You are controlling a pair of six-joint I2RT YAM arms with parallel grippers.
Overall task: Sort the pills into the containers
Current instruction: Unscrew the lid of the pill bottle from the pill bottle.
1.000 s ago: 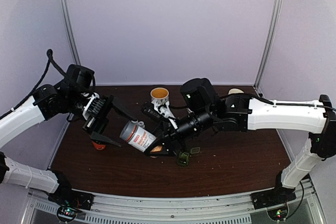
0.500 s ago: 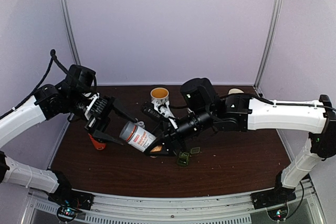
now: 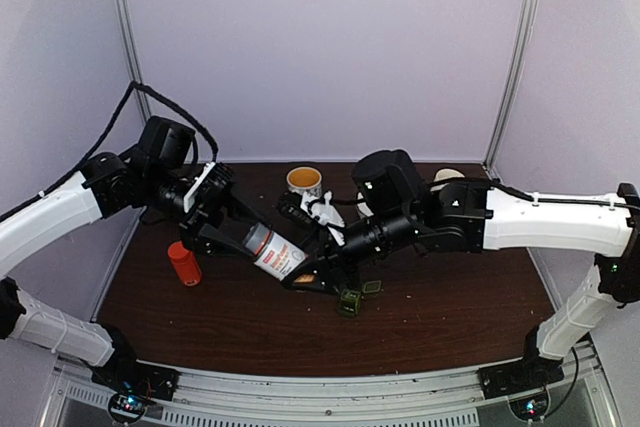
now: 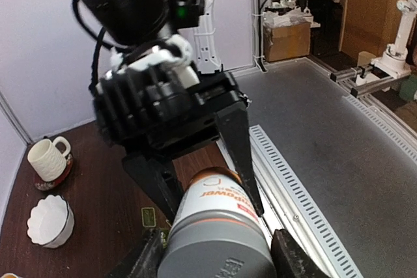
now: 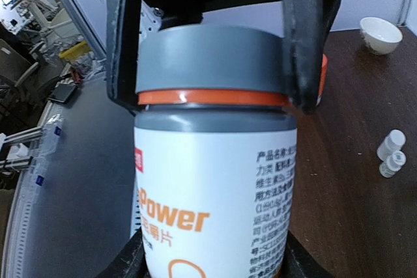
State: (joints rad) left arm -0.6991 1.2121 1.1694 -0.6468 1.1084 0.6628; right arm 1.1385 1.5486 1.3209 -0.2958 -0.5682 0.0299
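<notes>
One pill box [image 3: 349,301] | small, dark green | near bottle [image 3: 275,252]

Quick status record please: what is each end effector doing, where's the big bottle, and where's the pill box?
right end effector: clamped on the body of the supplement bottle, holding it tilted off the table
left end effector: fingers either side of the grey cap; firm contact unclear
cap state: on the bottle
pill box: on the table, just in front of the held bottle
red bottle: upright on the table, untouched
loose pills: none visible
</notes>
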